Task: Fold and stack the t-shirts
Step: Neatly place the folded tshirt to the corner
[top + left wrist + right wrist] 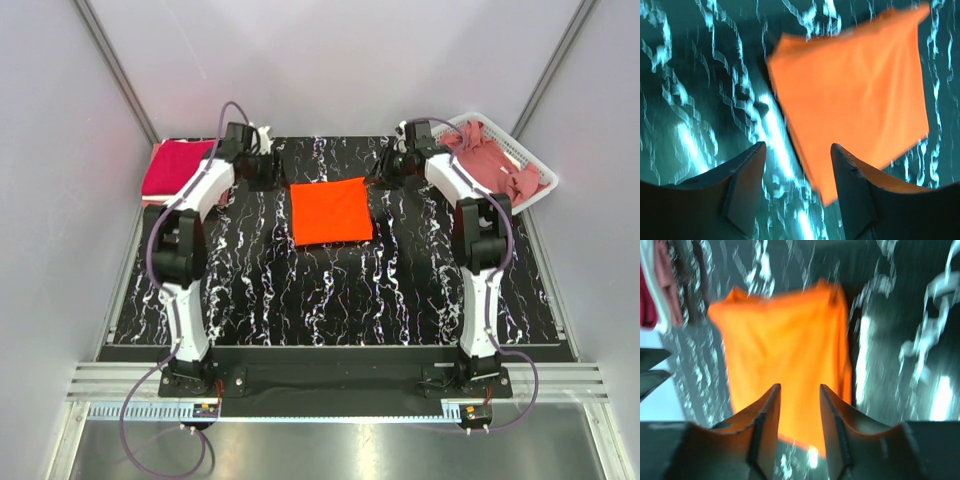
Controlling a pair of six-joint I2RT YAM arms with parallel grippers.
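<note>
A bright orange t-shirt (331, 211) lies folded into a flat square on the marbled black table (330, 300). My left gripper (268, 168) hovers just off its far left corner. In the left wrist view this gripper (798, 146) is open with nothing between its fingers, and the orange t-shirt (855, 95) lies beyond it to the right. My right gripper (386, 170) is off the far right corner. In its wrist view it (800, 387) is open and empty by the far edge of the orange t-shirt (785, 340). A folded crimson t-shirt (176, 166) rests at the far left.
A white lattice basket (530, 160) at the far right corner holds crumpled dusty rose t-shirts (490, 158). The folded crimson t-shirt shows at the left edge of the right wrist view. White walls close in the table on three sides.
</note>
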